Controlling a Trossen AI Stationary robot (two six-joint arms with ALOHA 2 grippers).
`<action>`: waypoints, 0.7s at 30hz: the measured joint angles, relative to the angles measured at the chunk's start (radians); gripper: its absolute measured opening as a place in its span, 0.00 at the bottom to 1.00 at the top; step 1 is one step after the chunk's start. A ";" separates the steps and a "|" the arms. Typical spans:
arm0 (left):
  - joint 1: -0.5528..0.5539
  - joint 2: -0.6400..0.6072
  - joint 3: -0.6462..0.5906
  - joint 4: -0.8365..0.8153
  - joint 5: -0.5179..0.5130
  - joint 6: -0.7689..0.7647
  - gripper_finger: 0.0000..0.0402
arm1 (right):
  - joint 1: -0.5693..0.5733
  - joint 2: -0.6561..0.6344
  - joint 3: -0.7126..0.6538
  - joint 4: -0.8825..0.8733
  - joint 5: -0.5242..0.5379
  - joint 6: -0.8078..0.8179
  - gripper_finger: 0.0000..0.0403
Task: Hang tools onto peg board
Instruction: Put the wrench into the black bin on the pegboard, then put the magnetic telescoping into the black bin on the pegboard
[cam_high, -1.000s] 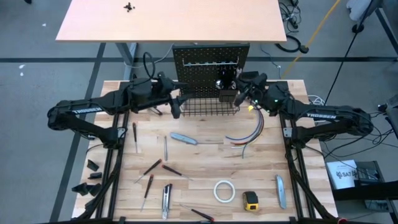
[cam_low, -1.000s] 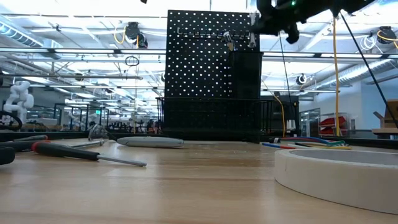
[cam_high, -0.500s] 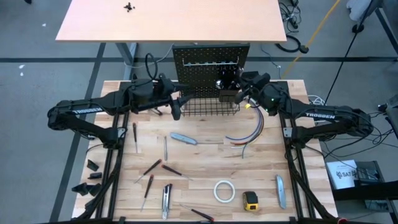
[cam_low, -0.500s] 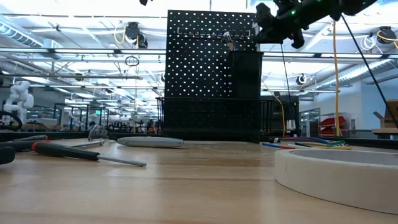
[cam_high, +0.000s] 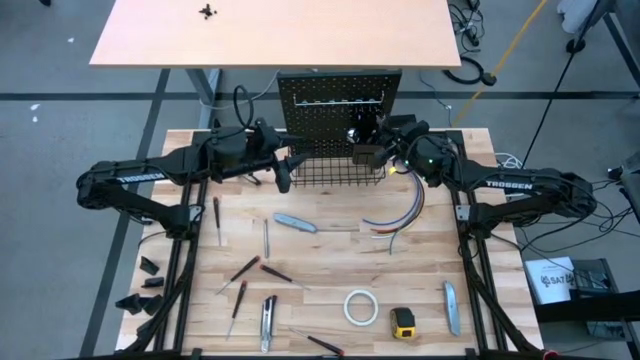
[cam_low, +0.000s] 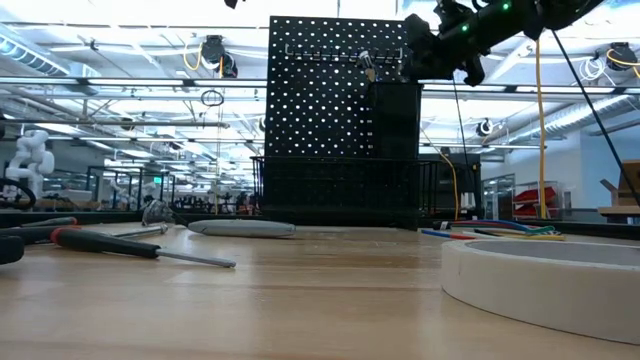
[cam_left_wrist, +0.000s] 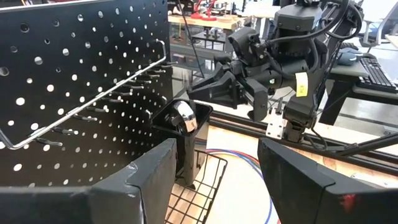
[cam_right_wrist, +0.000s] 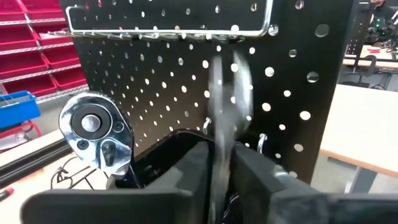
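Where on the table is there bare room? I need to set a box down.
Bare wood lies between the white tape roll and the coloured wires. Crowded: screwdrivers front-left, both grippers by the peg board.

bright, even overhead lighting, shadows faint. low view: ceiling lights (cam_low: 120, 45) glare at eleven o'clock, near tape roll (cam_low: 545, 285) soft. right wrist view: a blurred, perhaps moving, wrench (cam_right_wrist: 227, 93).

left gripper (cam_high: 283, 172): fingers parted, nothing between, arm extended | right gripper (cam_high: 378, 140): raised, facing left gripper, finger gap unclear
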 joint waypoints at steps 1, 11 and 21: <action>0.000 0.000 0.000 0.000 0.000 0.000 0.57 | 0.000 0.000 0.000 0.002 -0.001 0.000 0.24; 0.000 0.000 0.000 -0.030 0.000 0.013 0.57 | 0.000 -0.016 0.000 0.037 -0.001 -0.024 0.48; -0.046 -0.022 0.000 -0.343 0.014 -0.054 0.57 | 0.063 -0.145 0.002 0.132 -0.079 -0.093 0.50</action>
